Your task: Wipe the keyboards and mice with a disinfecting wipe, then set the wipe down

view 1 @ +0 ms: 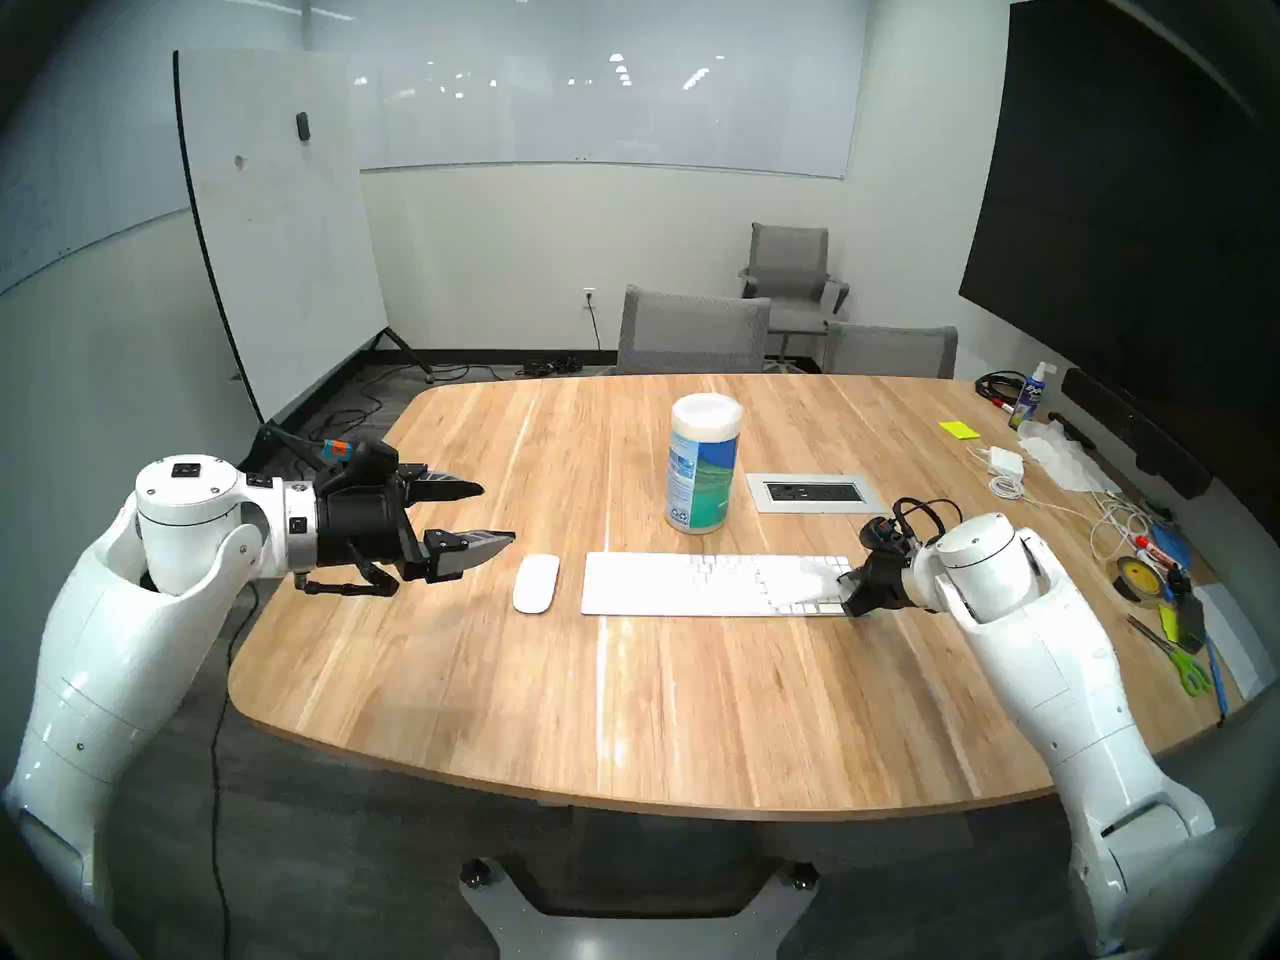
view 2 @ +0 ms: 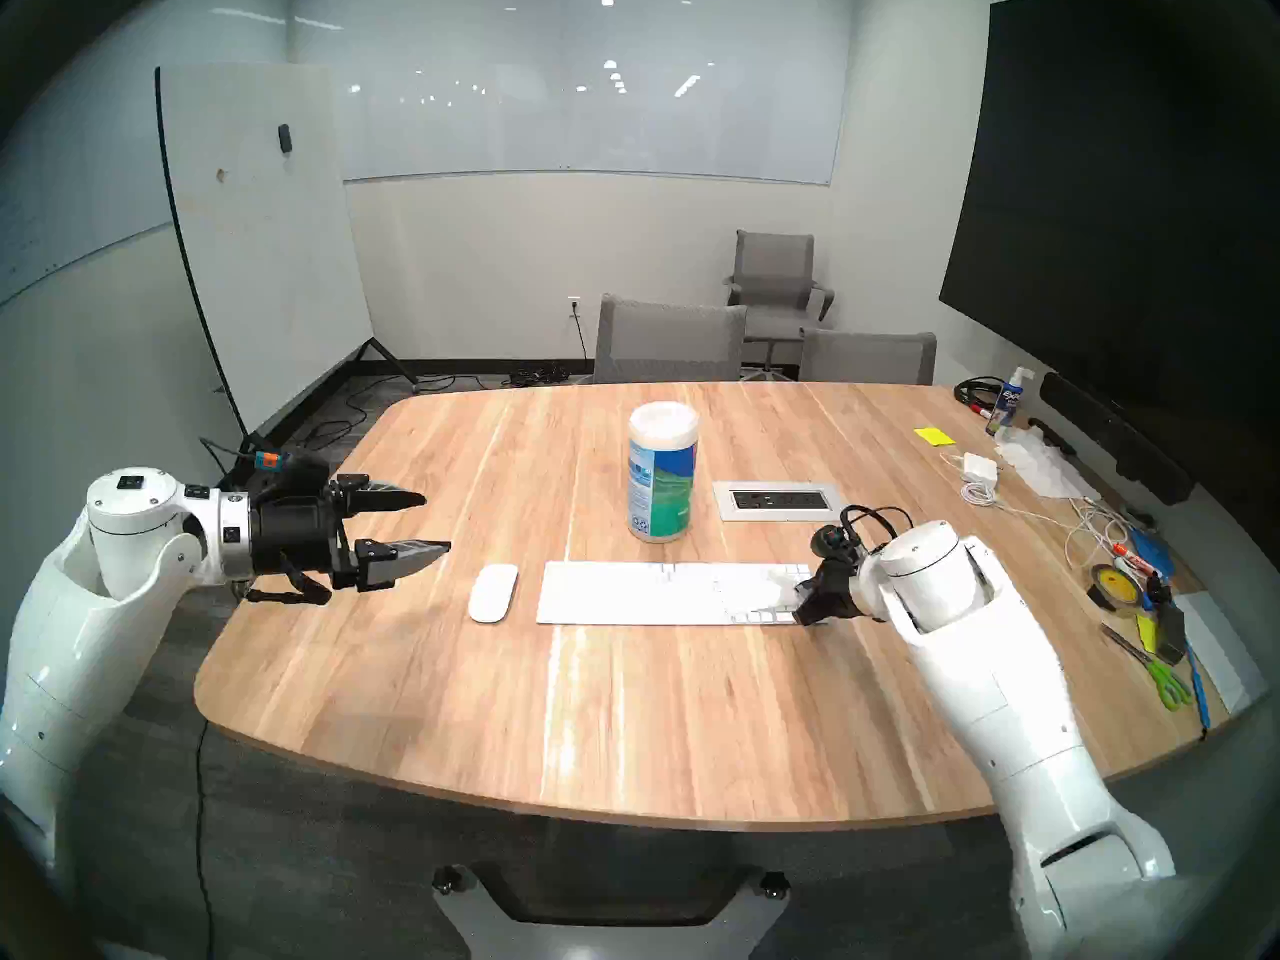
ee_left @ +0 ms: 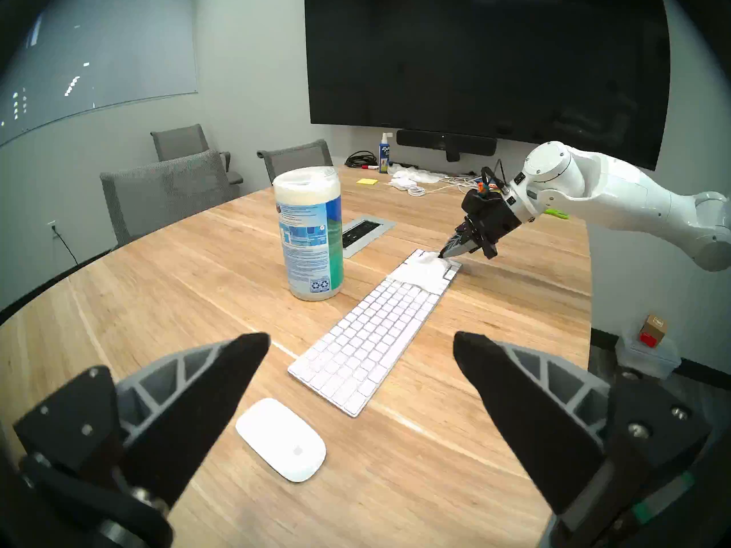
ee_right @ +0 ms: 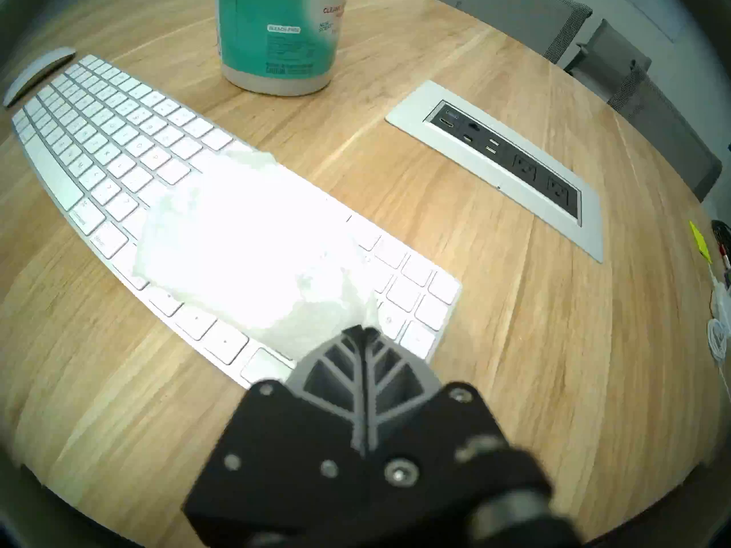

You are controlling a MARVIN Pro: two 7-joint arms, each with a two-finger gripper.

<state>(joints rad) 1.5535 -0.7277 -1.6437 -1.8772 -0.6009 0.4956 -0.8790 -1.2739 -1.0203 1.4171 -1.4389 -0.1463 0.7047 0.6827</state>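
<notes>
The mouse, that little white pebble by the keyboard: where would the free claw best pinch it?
Probably across its two long sides, coming straight down from above. The mouse lies flat on the table with a low, smooth dome, so the top offers nothing to pinch. The open left gripper hovers nearby.

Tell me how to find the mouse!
Start at the long white keyboard lying on the wooden table. Look just off its end nearest the robot's left arm. The mouse is the small smooth white oval there, with no keys at all.
</notes>
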